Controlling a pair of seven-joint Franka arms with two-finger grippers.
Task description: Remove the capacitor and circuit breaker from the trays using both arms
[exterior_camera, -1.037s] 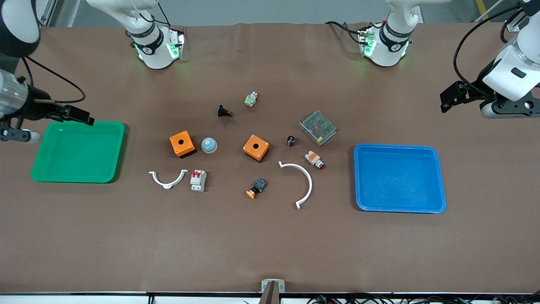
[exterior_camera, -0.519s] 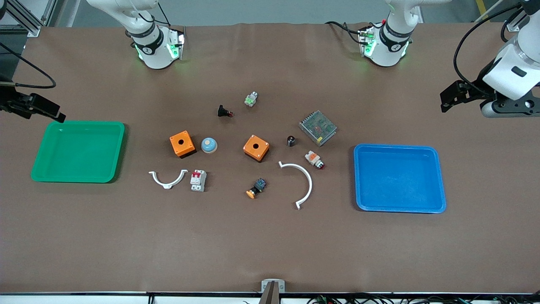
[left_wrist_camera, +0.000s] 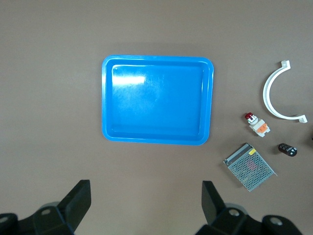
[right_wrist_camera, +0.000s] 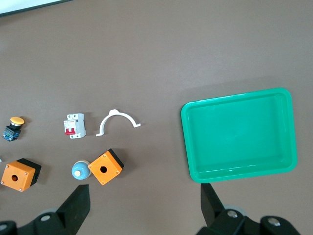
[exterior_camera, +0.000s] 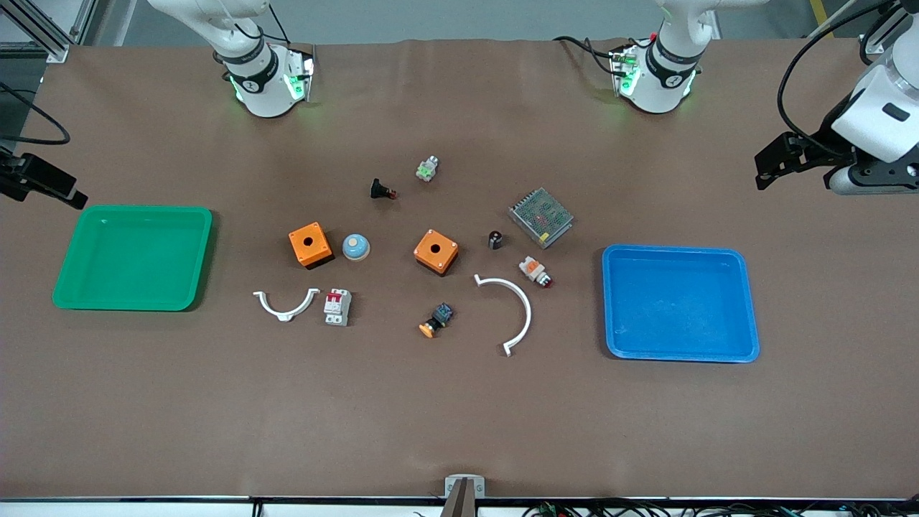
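We judge the job done; the tiny black cylindrical capacitor [exterior_camera: 495,239] and small white-grey circuit breaker with red levers [exterior_camera: 337,306] lie on the brown tabletop [exterior_camera: 459,416], outside the empty green plastic tray [exterior_camera: 72,301] at nine o'clock and the empty blue plastic tray [exterior_camera: 747,352] at three. Our left end effector [left_wrist_camera: 145,200] hangs with fingers apart over bare tabletop beside the blue tray; our right end effector [right_wrist_camera: 145,201], fingers likewise apart, hangs by the green one.

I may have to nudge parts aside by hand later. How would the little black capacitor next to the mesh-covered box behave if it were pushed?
The capacitor looks like a short cylinder standing on end, so a push would probably tip it. Once on its side it would likely roll across the flat brown table. Being so small, it is probably light and easy to flick away.
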